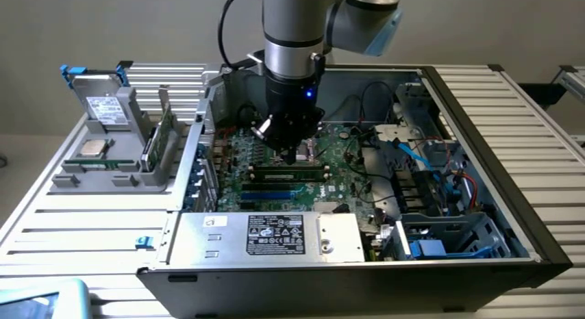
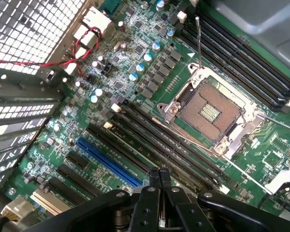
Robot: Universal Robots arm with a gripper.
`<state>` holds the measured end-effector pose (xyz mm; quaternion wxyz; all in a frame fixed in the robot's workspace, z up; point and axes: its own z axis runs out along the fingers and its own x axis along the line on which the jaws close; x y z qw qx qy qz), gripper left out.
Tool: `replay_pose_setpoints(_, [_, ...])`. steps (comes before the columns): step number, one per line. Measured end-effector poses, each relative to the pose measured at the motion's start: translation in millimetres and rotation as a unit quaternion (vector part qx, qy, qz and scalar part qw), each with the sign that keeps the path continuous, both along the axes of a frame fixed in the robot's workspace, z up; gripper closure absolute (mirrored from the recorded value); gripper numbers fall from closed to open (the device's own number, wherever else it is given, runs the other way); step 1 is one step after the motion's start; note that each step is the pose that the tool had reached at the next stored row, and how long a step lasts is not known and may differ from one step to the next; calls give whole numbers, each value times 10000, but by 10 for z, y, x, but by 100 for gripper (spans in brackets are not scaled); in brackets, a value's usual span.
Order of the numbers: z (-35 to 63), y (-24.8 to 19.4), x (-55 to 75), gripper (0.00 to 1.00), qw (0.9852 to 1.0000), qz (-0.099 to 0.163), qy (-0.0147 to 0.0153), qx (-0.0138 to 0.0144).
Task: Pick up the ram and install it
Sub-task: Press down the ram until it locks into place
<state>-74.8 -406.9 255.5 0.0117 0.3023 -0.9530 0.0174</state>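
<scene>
Exterior view showed the grey Universal Robots arm (image 1: 294, 38) reaching down into the open black computer case (image 1: 475, 196), its black gripper (image 1: 289, 155) hovering low over the large green motherboard (image 1: 338, 165). The gripper's fingers were pressed together and pinched nothing. Just below the gripper's tip on the motherboard lay the ram (image 1: 289, 172), a long, narrow green circuit-board stick with dark chips, seated lengthwise in a memory slot and running towards the exterior view's right. Beside the ram, nearer the case's front, sat a blue expansion slot (image 1: 271, 194) and then the silver power-supply box with a white label (image 1: 274, 235). Outside the case, on the exterior view's left of the motherboard, a grey plastic parts holder (image 1: 109, 175) stood on the slatted white table (image 1: 73, 230), carrying a small square silver processor chip (image 1: 92, 148) and another upright green board (image 1: 161, 142). From the wrist view, the closed black fingertips (image 2: 157, 176) sat just above the row of long dark memory slots (image 2: 159, 140), with the open silver processor socket (image 2: 210, 113) close beside those slots on the motherboard (image 2: 130, 63).
</scene>
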Motion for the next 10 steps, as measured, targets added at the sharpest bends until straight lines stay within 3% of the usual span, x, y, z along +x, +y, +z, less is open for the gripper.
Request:
replay_pose_setpoints(5, [0, 0, 0, 89, 9993, -385, 0, 0])
replay_pose_setpoints(10, [0, 0, 0, 89, 9970, -778, 0, 0])
